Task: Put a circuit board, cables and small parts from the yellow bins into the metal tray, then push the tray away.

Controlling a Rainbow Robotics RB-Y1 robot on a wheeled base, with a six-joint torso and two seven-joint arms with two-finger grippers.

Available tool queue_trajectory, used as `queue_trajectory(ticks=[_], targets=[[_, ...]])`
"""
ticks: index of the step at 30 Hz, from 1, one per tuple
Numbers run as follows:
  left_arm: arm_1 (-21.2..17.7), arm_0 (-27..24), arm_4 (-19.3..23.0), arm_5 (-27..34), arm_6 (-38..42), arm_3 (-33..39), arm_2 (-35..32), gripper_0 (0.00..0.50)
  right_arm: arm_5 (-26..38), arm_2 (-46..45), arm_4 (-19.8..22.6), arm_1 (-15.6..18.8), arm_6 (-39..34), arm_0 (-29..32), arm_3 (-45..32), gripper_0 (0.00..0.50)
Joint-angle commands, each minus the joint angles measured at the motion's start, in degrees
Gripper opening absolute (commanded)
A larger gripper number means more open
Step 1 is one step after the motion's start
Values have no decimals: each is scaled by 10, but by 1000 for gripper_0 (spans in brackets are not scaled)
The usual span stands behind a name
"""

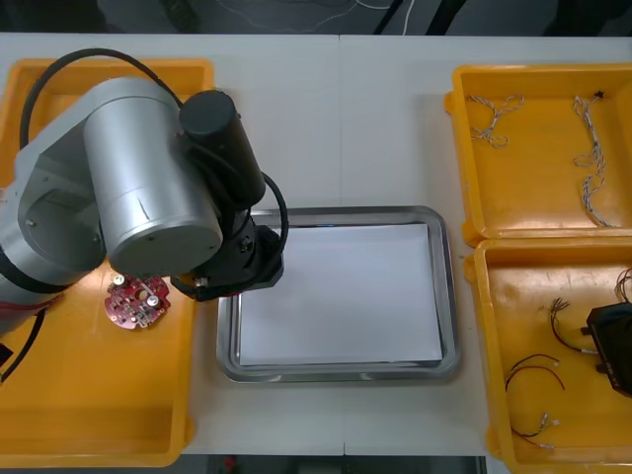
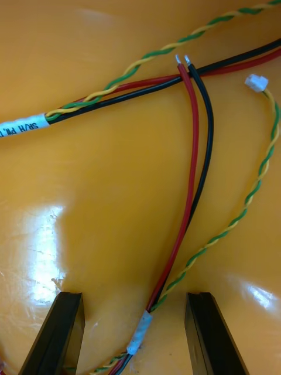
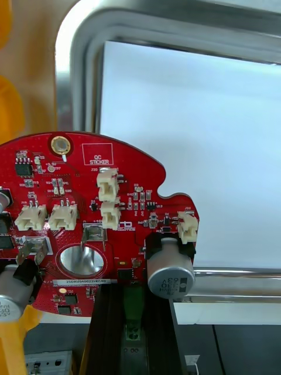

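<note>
My left gripper [image 3: 132, 304] is shut on the edge of a round red circuit board [image 3: 99, 222], which hangs over the left rim of the metal tray [image 3: 76, 88]. The tray [image 1: 449, 296] is white inside and holds nothing. In the front view the left arm [image 1: 148, 188] covers that gripper. A second red circuit board [image 1: 136, 301] lies in the near left yellow bin [image 1: 89, 405]. My right gripper [image 2: 134, 337] stands open low in the near right yellow bin [image 1: 494, 395], with a bundle of red, black and green-yellow twisted cables [image 2: 196, 170] running between its fingers [image 2: 55, 334].
The far right yellow bin [image 1: 464, 148] holds twisted blue and white cables [image 1: 592, 168]. Several thin cables [image 1: 533, 370] lie in the near right bin beside the right gripper [image 1: 612, 346]. The far left yellow bin [image 1: 197, 71] is mostly under the left arm.
</note>
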State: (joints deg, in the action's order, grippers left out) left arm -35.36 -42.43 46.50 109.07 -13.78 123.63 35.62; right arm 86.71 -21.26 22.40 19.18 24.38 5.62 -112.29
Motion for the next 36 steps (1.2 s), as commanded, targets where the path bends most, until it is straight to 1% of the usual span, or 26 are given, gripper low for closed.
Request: queue_trajectory(ticks=[1, 6, 8, 13, 17, 23, 29, 31, 34, 36], targets=[[29, -17, -26, -12, 68, 3, 30, 0, -5, 12, -5, -15, -29, 18, -7, 500], [37, -9, -58, -47, 114, -4, 62, 0, -10, 15, -6, -19, -31, 18, -6, 500], [38, -5, -65, -54, 118, -7, 71, 0, -11, 15, -3, -19, -31, 18, -6, 500], [47, 36, -106, -87, 120, -9, 82, 0, -12, 17, 1, -20, -34, 18, -6, 500], [47, 51, -138, -106, 123, -9, 107, 0, -14, 20, 2, -20, -35, 17, -7, 500], [51, 69, -157, -123, 132, -11, 132, 0, -14, 20, 5, -24, -37, 18, -10, 500], [61, 84, -190, -135, 145, -13, 160, 0, -14, 21, 4, -32, -37, 18, -13, 500], [64, 89, -193, -139, 147, -15, 161, 0, -13, 20, 4, -34, -37, 18, -15, 500], [71, 90, -200, -145, 151, -23, 167, 0, -14, 20, 4, -34, -38, 18, -15, 500], [77, 90, -209, -156, 154, -40, 175, 0, -14, 20, 5, -34, -38, 18, -15, 500]])
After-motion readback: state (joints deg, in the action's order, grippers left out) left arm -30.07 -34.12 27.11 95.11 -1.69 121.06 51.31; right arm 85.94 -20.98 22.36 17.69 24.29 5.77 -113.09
